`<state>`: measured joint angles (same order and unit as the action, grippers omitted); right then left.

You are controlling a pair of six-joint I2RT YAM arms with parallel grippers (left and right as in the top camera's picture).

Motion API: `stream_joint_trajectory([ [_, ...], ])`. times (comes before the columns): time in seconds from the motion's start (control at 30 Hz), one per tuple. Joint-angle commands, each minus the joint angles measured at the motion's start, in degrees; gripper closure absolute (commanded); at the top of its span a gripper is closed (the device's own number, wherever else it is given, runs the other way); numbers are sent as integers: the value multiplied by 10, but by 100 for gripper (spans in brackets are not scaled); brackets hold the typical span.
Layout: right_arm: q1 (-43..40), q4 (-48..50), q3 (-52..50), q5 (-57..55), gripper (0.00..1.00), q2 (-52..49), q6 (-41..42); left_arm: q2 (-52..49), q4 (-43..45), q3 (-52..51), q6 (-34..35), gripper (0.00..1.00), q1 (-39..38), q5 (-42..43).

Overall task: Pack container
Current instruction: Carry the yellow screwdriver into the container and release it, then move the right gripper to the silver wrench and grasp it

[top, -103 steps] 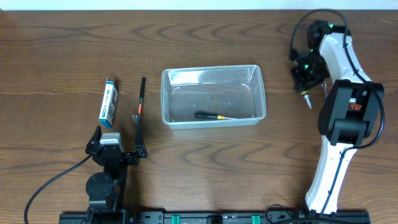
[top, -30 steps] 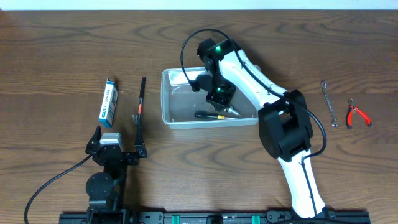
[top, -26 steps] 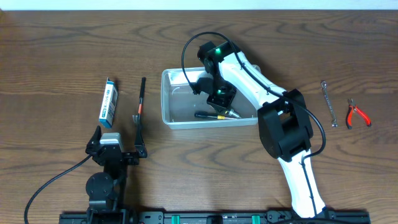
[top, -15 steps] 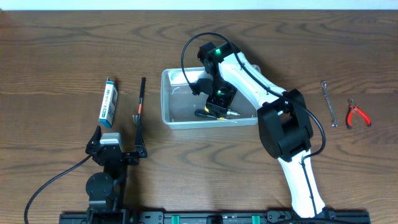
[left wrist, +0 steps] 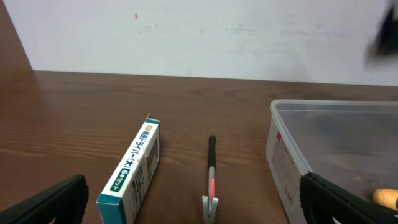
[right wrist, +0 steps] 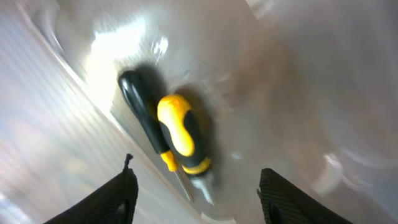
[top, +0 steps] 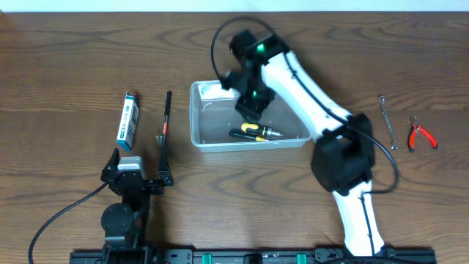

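Here, two screwdrivers (top: 255, 132) inside the container (top: 212, 117)

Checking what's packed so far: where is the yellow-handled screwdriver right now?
In the overhead view, the yellow-handled screwdriver lies inside the container, centre-right, near its robot-side wall, right beside the black-handled screwdriver.

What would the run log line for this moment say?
right hand: open, over container | container: yellow-handled screwdriver and black screwdriver inside | left hand: open, near blue-and-white box
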<state>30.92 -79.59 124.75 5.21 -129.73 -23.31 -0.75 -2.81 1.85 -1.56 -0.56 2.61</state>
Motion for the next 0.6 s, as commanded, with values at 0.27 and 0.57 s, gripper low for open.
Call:
stream_joint_trajectory([
  [0.27, -172, -77, 51, -108, 31, 138, 140, 2, -10, -16, -6, 2, -2, -5],
  [0.57, -326, -60, -33, -108, 36, 136, 129, 2, -10, -16, -6, 2, -2, -5],
])
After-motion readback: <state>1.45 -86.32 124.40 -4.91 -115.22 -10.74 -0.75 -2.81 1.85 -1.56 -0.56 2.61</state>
